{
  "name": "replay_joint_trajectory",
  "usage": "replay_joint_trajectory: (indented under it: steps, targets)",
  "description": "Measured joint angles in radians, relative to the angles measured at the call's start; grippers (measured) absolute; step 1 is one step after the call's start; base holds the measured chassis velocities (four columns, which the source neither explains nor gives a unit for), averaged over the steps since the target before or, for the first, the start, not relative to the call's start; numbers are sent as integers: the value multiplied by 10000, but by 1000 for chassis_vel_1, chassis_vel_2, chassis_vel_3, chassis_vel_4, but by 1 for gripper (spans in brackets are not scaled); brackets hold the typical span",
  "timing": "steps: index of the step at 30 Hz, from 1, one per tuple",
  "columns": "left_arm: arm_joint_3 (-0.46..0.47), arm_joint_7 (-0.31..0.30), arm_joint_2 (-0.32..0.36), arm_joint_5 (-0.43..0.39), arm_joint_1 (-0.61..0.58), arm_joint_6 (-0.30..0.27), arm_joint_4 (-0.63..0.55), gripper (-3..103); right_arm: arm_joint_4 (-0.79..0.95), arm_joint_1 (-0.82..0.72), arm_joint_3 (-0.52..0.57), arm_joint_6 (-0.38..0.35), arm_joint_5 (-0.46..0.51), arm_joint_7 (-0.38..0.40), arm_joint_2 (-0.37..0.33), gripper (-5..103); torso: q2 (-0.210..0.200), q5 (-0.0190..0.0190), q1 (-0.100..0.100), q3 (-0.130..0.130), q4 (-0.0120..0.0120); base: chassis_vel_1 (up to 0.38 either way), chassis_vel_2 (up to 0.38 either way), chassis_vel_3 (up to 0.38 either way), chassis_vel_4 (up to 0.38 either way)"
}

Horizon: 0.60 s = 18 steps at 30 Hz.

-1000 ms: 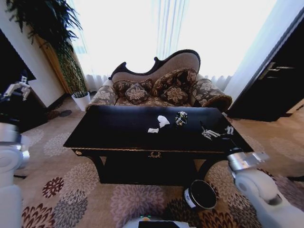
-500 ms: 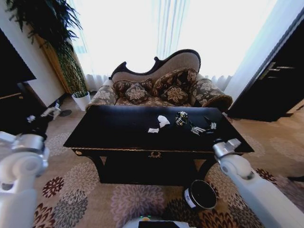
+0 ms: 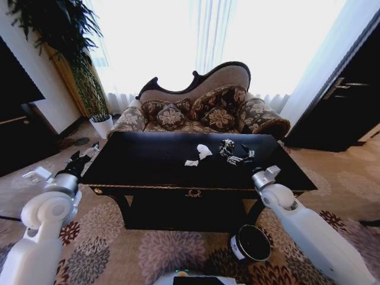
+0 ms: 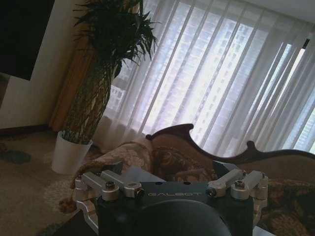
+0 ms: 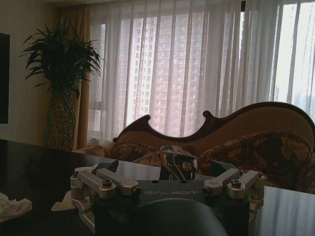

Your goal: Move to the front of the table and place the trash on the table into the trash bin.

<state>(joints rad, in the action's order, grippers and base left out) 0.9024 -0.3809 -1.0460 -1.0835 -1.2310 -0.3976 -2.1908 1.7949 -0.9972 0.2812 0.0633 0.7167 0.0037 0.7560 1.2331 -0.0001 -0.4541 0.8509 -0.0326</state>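
While over surface (image 3: 148, 160) right half, right tool (image 3: 240, 156) spread apart beside dark wrapper (image 3: 225, 146); left tool (image 3: 85, 154) open off left edge; bin (image 3: 250, 244) on floor.

right gripper (image 3: 240, 156) extended forward, fingers spread; left gripper (image 3: 83, 157) lowered, spread.

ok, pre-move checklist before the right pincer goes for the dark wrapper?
1. Robot in front of the table: ok.
2. Right pincer over the tabletop, next to the dark wrapper: ok.
3. Right pincer open: ok, fingers spread in the right wrist view, wrapper just ahead.
4. Contact with the wrapper: cannot tell.
5. Left pincer out of the way, off the table's left end: ok.
6. Trash bin reachable, on the floor by the table's front right: ok, looks open.
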Motion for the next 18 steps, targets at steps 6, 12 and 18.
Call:
replay_joint_trajectory:
  steps: [6, 12, 18]
  targets:
    - [125, -22, -38, 93, -185, 13, -279, 100, -273, 362, -395, -54, 19, 35, 15, 100, 1, 0, 3, 0, 1, 0, 0, 0, 0]
    - [467, -22, 59, 49, -396, 20, -479, 100, -601, 712, -807, -119, 86, 46, 79, 100, 2, -2, 2, 0, 2, 0, 0, 0, 0]
    - [703, -20, 107, 18, -583, 30, -551, 100, -993, 1100, -1220, -119, 47, 70, 229, 100, 2, -2, 2, 0, 2, 0, 0, 0, 0]
